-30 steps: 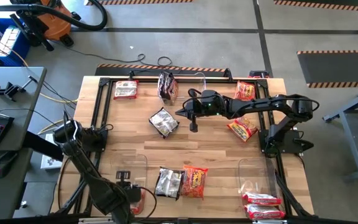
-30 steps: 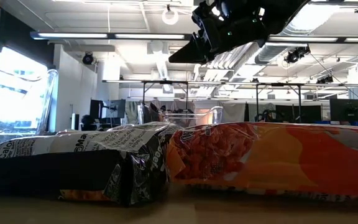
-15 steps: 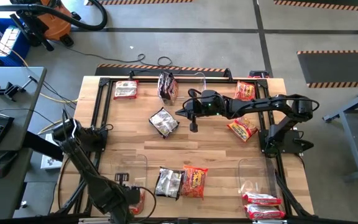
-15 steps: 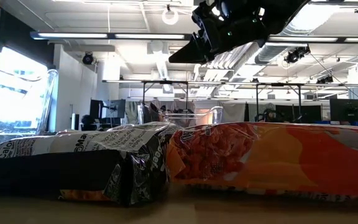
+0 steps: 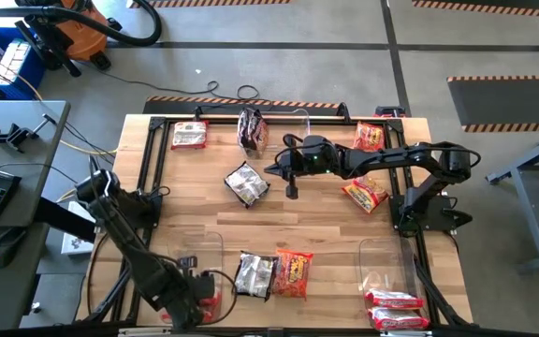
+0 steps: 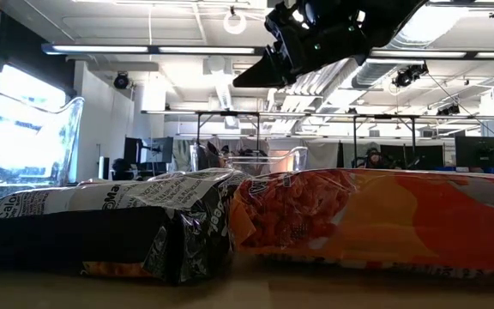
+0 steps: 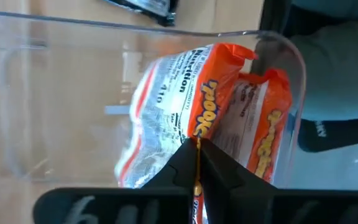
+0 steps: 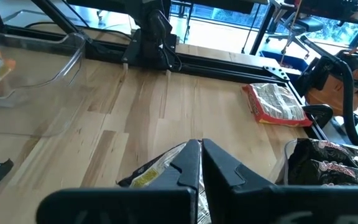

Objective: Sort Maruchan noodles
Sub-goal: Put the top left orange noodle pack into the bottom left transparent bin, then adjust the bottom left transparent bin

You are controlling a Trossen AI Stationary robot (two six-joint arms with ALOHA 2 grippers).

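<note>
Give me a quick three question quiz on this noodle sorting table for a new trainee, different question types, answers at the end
1. True or false: the left gripper is shut inside a clear bin that holds orange packets.
2. The right gripper hangs over: A) the table's middle, B) the right bin, C) the floor?
3. Fill in: two pinkish red-and-white packets lie in the ___ bin.

Key: 1 true; 2 A; 3 right.
</note>
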